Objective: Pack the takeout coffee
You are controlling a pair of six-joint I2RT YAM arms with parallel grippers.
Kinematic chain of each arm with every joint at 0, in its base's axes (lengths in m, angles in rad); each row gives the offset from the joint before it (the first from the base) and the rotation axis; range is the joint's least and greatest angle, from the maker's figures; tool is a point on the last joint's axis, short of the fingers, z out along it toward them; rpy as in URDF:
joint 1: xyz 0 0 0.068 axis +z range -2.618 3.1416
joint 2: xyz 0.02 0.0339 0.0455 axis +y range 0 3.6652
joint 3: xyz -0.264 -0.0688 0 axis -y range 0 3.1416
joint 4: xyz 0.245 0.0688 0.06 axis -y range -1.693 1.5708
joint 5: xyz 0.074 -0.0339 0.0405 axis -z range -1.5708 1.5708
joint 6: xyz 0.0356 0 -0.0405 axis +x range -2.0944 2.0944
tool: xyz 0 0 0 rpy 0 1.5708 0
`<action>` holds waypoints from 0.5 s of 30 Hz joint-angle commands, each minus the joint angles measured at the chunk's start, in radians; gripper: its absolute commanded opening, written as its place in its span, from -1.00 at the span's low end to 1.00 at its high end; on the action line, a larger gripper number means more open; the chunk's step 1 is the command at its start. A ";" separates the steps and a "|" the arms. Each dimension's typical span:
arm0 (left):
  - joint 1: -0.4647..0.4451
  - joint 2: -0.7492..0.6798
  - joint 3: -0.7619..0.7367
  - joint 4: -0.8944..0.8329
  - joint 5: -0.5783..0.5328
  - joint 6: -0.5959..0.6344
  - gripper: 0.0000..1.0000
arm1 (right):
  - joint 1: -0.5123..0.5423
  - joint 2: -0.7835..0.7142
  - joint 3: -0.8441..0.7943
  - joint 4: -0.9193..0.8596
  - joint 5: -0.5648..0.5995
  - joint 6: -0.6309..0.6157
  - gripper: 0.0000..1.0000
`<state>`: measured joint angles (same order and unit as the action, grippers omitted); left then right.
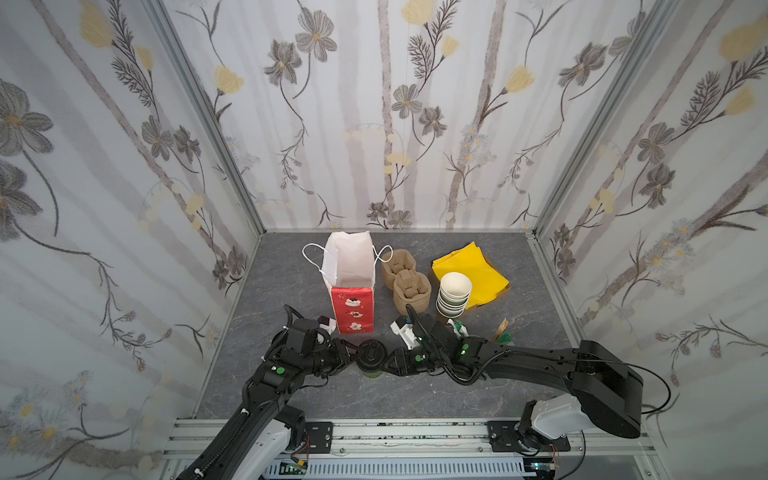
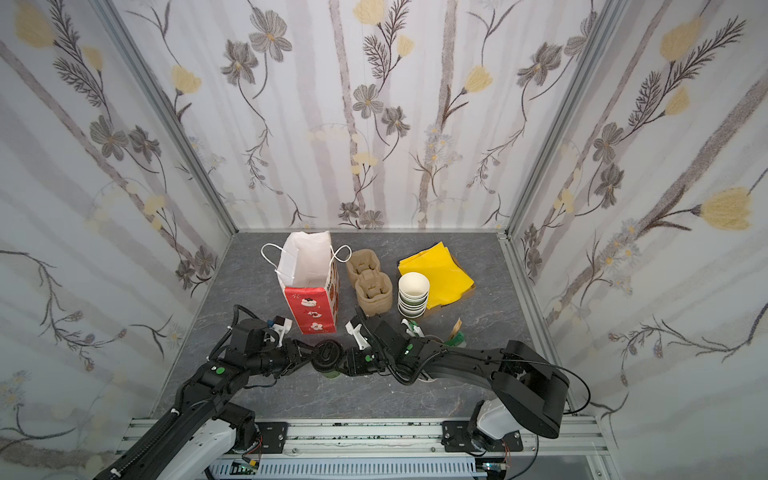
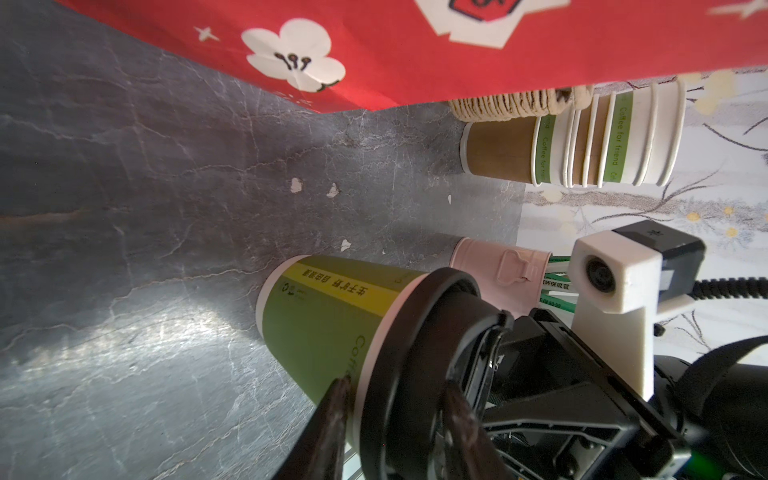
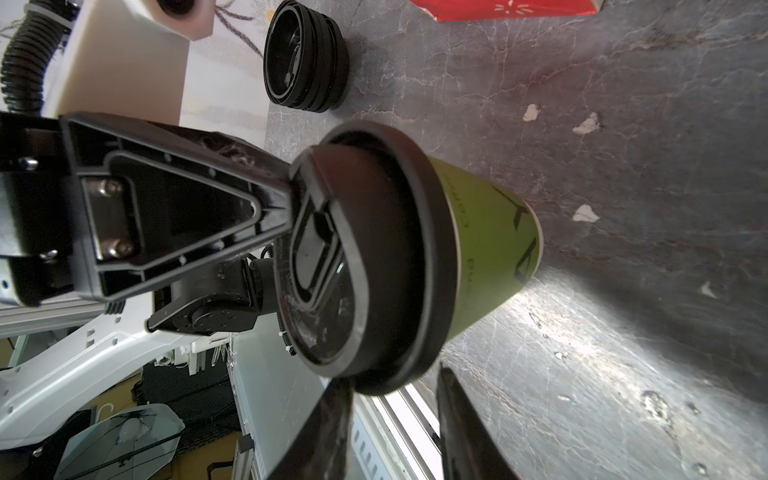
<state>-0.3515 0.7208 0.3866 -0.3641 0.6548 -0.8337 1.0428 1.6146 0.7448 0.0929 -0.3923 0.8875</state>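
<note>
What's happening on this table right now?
A green paper coffee cup with a black plastic sip lid stands upright just in front of the open red paper bag. The left end effector pinches the lid's rim; the right end effector straddles the opposite edge. The cup is not yet bagged.
</note>
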 commanded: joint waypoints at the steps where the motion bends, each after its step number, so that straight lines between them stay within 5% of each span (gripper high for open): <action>1: -0.001 0.002 0.004 -0.079 -0.028 0.013 -0.18 | 0.000 -0.013 0.001 -0.100 0.133 -0.018 -0.25; 15: -0.001 -0.075 0.106 -0.082 -0.057 0.039 0.42 | -0.035 -0.264 0.050 -0.108 0.202 -0.030 0.01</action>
<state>-0.3527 0.6605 0.4686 -0.4461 0.6132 -0.8131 1.0210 1.3800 0.7853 -0.0067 -0.2428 0.8787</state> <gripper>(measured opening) 0.706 0.505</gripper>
